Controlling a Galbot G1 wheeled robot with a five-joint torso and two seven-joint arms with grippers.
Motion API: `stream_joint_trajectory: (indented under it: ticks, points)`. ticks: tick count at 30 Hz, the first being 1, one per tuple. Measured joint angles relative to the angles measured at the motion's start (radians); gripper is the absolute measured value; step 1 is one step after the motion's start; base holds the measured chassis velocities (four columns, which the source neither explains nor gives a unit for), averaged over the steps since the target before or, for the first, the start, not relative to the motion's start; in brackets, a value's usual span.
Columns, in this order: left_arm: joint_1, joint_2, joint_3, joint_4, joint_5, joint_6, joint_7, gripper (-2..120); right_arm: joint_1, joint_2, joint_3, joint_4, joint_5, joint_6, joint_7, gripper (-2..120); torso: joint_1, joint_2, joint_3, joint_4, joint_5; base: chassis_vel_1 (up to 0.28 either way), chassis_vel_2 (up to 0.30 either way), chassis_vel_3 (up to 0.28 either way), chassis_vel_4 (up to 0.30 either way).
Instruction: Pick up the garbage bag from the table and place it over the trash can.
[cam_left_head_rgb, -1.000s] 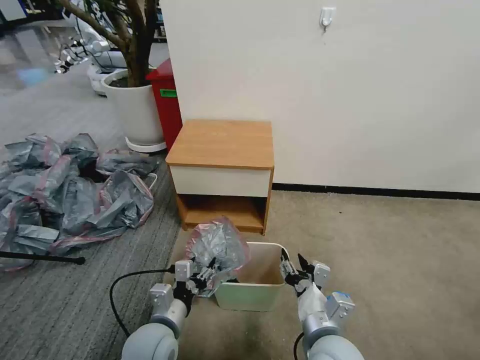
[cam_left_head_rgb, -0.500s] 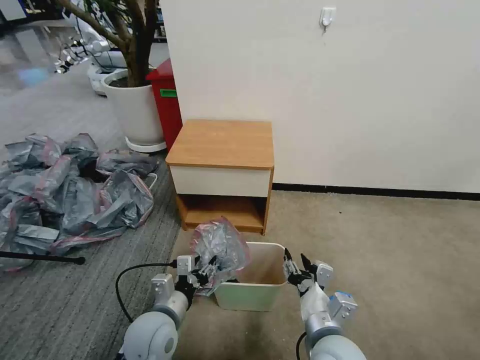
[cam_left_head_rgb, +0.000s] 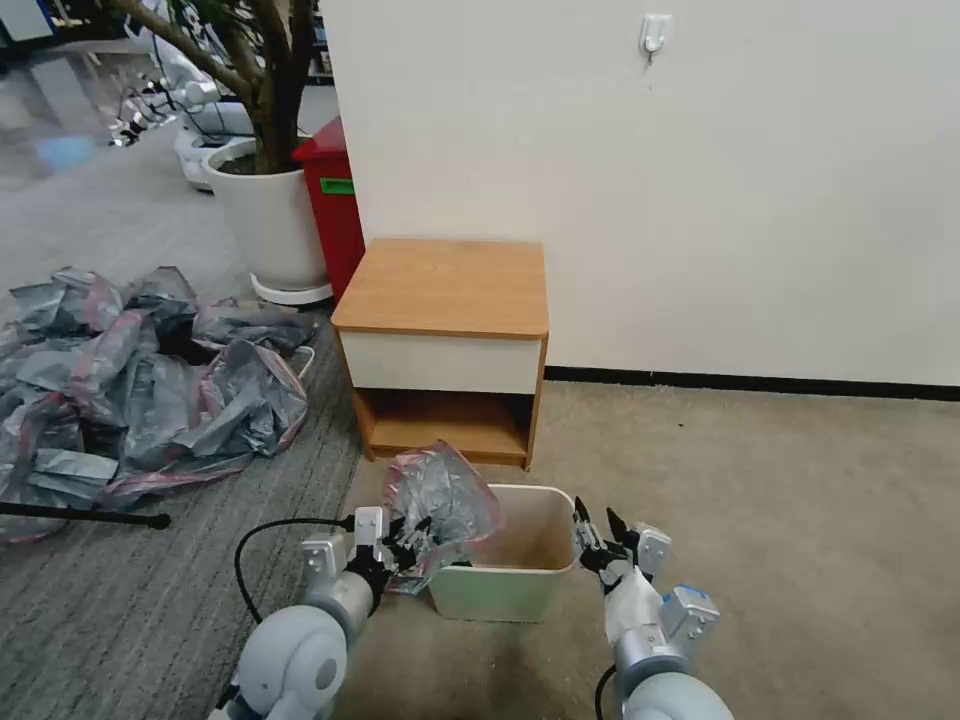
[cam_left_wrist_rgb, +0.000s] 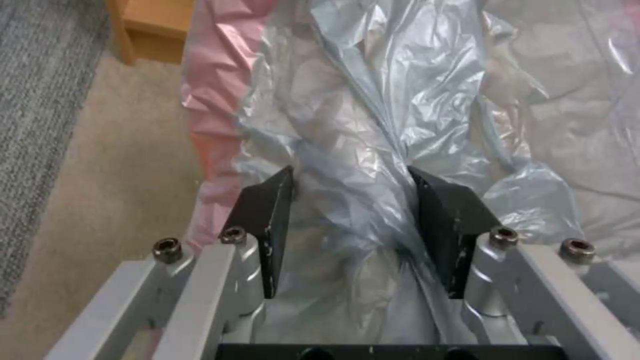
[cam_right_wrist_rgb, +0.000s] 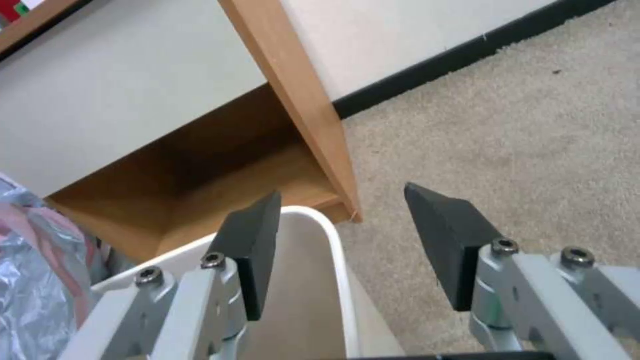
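Low in the frame, the left gripper has its black fingers parted, with folds of the garbage bag bunched between them. That bag billows over the left rim of the trash can at bottom centre. Opposite, the right gripper hangs partly open and empty over the can's right rim. Farther up at centre stands the table, its top bare.
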Motion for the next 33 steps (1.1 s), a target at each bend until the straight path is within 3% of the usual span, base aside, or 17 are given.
stream_joint_trajectory:
  ticks: [10,20,25,33]
  points:
    - [-0.102,0.086,0.056,0.01,-0.191,0.05,-0.102,46,-0.005,0.0,0.009,-0.001,-0.002,0.003,-0.001,52,0.0,0.0,0.0,-0.0001,0.0,0.0,0.0,0.0,0.0]
    - [-0.164,0.116,0.114,0.031,-0.261,0.084,-0.169,45,-0.021,0.001,0.03,-0.006,-0.005,0.013,-0.016,52,0.0,0.0,0.0,-0.0001,0.0,0.0,0.0,0.0,0.0]
    - [-0.197,0.12,0.147,0.041,-0.308,0.104,-0.221,41,-0.022,0.003,0.035,-0.009,-0.009,0.017,-0.019,50,0.0,0.0,0.0,0.0,0.0,0.0,0.0,0.0,0.0]
    - [-0.247,0.128,0.191,0.065,-0.373,0.14,-0.289,26,-0.024,0.006,0.042,-0.012,-0.01,0.02,-0.02,50,0.0,0.0,0.0,0.0,0.0,0.0,0.0,0.0,0.0]
